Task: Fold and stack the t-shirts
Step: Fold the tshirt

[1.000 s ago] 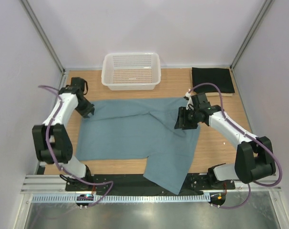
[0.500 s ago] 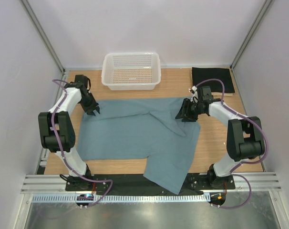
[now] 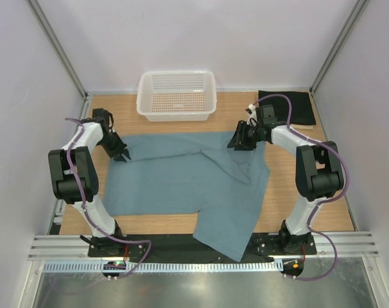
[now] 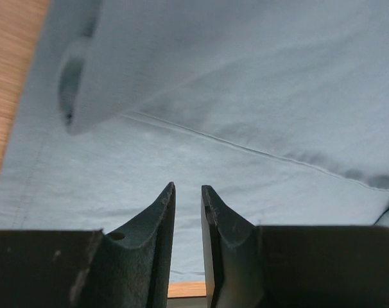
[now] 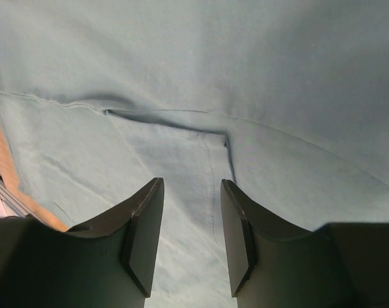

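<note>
Spreading over the wooden table (image 3: 291,186), a rumpled teal-blue t-shirt (image 3: 181,179) overhangs the near edge; left gripper (image 3: 122,156), jaws narrowly apart and empty, at its far left corner; right gripper (image 3: 238,141), wider, empty, far right corner; beyond, white mesh basket (image 3: 176,95); folded black t-shirt (image 3: 285,108) far right.

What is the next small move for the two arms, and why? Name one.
Probably lower both and close on the cloth's far edge: the left gripper and right gripper hover open at the far corners of the teal t-shirt, nothing between their jaws, and it still lies only partly folded.
</note>
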### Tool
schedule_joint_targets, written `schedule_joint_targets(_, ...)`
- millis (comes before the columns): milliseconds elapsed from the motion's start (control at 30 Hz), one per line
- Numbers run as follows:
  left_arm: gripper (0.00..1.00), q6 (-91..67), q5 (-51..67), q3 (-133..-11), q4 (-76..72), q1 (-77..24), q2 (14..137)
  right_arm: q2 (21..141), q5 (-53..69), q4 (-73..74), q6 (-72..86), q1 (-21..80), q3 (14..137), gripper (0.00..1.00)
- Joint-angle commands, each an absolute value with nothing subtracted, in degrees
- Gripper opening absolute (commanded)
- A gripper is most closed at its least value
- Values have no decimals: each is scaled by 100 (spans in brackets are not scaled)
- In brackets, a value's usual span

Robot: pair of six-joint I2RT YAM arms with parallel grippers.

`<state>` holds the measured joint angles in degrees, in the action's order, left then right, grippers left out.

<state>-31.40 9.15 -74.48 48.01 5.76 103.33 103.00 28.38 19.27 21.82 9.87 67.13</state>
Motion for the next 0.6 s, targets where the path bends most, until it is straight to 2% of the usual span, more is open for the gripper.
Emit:
schedule_joint_targets(0,24,-3269,1352,-7304,4623,887,10134,10301,2856,1776,2162,1116,6856,47)
schedule_joint_targets(233,24,-3427,1591,-7049,4588,1081,10073,10758,2514,2214,1942,1257,7277,42)
schedule_joint_targets(300,24,-3471,1573,-7005,4605,1160,10020,10583,2321,2564,1907,1257,7339,41)
schedule_joint_targets(400,32,-3524,1547,-6935,4553,1265,9914,10012,1987,3161,1934,1266,7304,43)
schedule_joint_targets(567,32,-3621,1704,-6891,4447,1397,9923,9019,1820,3656,1864,1257,6585,50)
